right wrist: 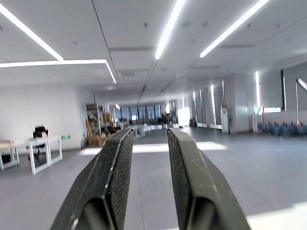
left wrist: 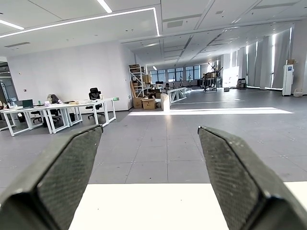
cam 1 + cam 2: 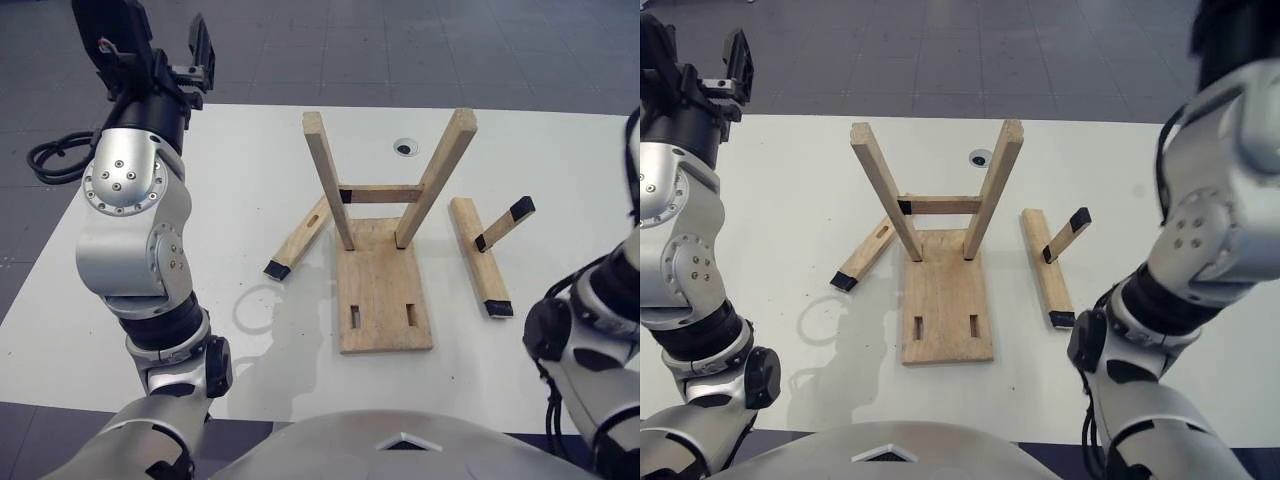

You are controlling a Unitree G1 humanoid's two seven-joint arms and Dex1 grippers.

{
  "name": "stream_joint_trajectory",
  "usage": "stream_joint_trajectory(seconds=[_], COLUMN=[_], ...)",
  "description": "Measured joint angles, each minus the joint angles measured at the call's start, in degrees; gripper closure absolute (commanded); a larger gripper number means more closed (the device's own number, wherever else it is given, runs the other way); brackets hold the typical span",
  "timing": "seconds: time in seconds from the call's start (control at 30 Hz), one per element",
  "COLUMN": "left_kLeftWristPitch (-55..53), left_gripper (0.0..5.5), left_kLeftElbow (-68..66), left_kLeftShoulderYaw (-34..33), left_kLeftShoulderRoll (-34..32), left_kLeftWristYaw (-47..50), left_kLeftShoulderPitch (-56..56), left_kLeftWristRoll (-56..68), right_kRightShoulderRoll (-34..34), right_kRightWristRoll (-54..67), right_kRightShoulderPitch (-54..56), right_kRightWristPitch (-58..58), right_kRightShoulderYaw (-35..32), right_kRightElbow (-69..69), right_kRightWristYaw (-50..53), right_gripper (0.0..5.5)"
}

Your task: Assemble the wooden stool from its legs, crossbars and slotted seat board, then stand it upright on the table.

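Observation:
The slotted seat board lies flat at the table's middle. Two legs stand in its far end, leaning apart, with a crossbar joining them. A loose leg with a black tip lies left of the board. To the board's right lies another leg with a short crossbar sticking up from it. My left gripper is raised high over the table's far left, open and empty, its fingers wide apart. My right gripper is also raised, a narrow gap between its fingers, holding nothing.
The white table has a small round hole behind the standing legs. A black cable loops in the air from my left arm's wrist. Bare tabletop stretches to the left of the parts and in front of them.

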State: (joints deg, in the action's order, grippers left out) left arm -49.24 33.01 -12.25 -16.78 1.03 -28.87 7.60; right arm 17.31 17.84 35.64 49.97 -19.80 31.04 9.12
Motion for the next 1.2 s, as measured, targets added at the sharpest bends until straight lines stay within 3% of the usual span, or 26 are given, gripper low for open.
stream_joint_trajectory(seconds=[0.1,0.2,0.43,0.53,0.67,0.8,0.97,1.1,1.2], left_kLeftWristPitch=[0.00,0.24,0.26,0.23,-0.05,-2.06,-3.20,-4.17,-4.24], left_gripper=[1.82,1.82,1.82,1.82,1.82,1.82,1.82,1.82,1.82], left_kLeftElbow=[-0.54,-1.00,-1.22,-1.10,1.07,4.72,6.58,6.93,6.83], left_kLeftShoulderYaw=[0.07,0.11,0.17,0.21,-0.37,-1.70,-2.03,-1.92,-1.41], left_kLeftShoulderRoll=[-0.03,-0.31,-0.09,0.46,0.52,0.62,1.30,1.66,1.71], left_kLeftWristYaw=[-0.13,-0.33,-0.20,-0.09,0.06,0.72,1.65,1.66,1.64], left_kLeftShoulderPitch=[-0.34,-1.95,-2.41,-2.36,-1.09,2.37,3.68,3.67,3.57], left_kLeftWristRoll=[0.01,0.04,0.00,-0.02,-0.05,-0.54,-1.13,-1.14,-1.12], right_kRightShoulderRoll=[-6.19,-6.67,-8.66,-9.71,-4.24,-1.60,-1.15,-0.25,0.95], right_kRightWristRoll=[-0.93,-1.86,-0.72,2.40,7.04,10.95,13.65,10.43,7.62], right_kRightShoulderPitch=[-21.11,-24.76,-22.68,-15.00,-6.00,-26.87,-53.45,-62.15,-66.81], right_kRightWristPitch=[0.13,-2.49,-2.46,-0.89,3.02,11.54,6.81,2.47,3.91], right_kRightShoulderYaw=[5.39,7.52,4.86,3.02,-0.24,-2.08,-0.59,2.34,4.93], right_kRightElbow=[-4.34,-4.56,-4.25,-2.70,8.27,21.11,28.06,27.03,21.04], right_kRightWristYaw=[-1.10,-2.67,-2.60,-2.37,-3.67,-8.38,-12.26,-13.43,-13.79], right_gripper=[4.23,4.23,4.23,3.64,2.84,2.11,1.11,0.33,0.28])
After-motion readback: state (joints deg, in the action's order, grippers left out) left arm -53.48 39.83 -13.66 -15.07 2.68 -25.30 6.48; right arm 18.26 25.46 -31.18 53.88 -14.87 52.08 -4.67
